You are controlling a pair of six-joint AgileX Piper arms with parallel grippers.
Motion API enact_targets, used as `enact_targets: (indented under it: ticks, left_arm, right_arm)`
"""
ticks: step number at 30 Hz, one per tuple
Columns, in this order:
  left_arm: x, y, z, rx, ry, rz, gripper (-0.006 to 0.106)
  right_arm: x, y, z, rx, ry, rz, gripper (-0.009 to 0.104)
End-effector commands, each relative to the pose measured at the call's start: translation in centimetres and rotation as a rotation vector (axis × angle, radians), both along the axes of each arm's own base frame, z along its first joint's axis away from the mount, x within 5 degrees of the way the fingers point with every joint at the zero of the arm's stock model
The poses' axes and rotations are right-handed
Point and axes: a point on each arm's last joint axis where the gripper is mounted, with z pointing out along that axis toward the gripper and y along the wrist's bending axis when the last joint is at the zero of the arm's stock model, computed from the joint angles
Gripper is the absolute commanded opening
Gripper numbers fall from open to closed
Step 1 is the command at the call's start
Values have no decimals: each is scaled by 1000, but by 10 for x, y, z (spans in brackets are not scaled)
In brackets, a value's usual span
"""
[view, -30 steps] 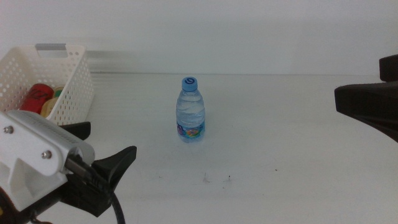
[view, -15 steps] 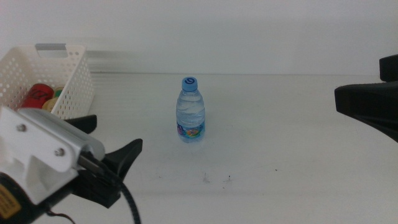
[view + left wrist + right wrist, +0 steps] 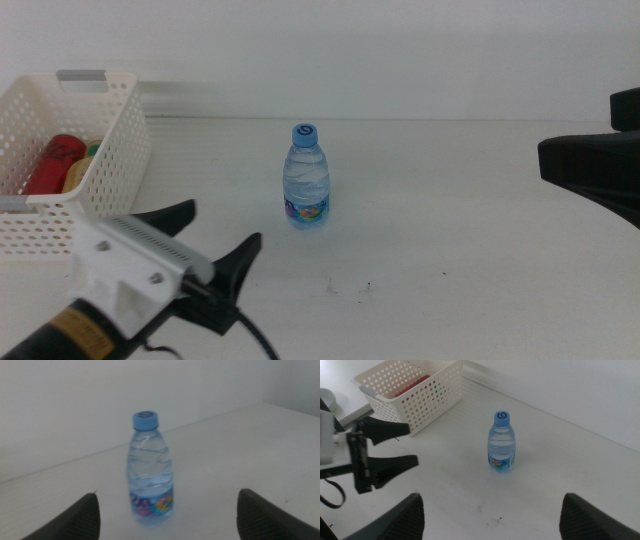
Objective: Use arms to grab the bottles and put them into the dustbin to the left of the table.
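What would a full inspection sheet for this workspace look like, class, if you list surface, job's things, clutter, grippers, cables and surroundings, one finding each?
Surface: white table, a few tiny dark specks near its front.
Job's things: water bottle upright at the table's centre, blue cap on; white perforated dustbin at the left holds a red soda can and something yellow, partly hidden.
Clutter: nothing seen.
Grippers: left gripper open, low at front left, aimed at the water bottle and apart from it; right gripper open, waiting at the right edge.
Cables: black cable trailing from the left arm.
Surroundings: plain white wall behind.
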Motion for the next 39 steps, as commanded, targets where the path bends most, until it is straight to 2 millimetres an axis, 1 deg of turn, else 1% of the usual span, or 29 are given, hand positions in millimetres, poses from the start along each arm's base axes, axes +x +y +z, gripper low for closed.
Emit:
enact_targets:
  ticks: [1, 8, 13, 17, 21, 27, 39]
  left_arm:
    - [8, -8, 0, -37, -29, -24, 94]
    - [40, -29, -22, -45, -10, -27, 94]
    - [63, -41, -37, -55, 40, -41, 94]
    - [82, -43, -48, -45, 62, -69, 94]
    - [100, -44, -54, -40, 65, -99, 94]
    - [128, -45, -69, -53, 91, -82, 94]
    - [173, -63, -90, -76, 83, -82, 94]
  right_arm:
    - [-1, 0, 4, 10, -22, 2, 87]
    - [-1, 0, 4, 10, -22, 2, 87]
    - [-1, 0, 4, 10, -22, 2, 87]
    - [-1, 0, 4, 10, -22, 2, 87]
    - [-1, 0, 4, 10, -22, 2, 87]
    - [-1, 0, 4, 10, -22, 2, 87]
    - [-1, 0, 4, 10, -22, 2, 87]
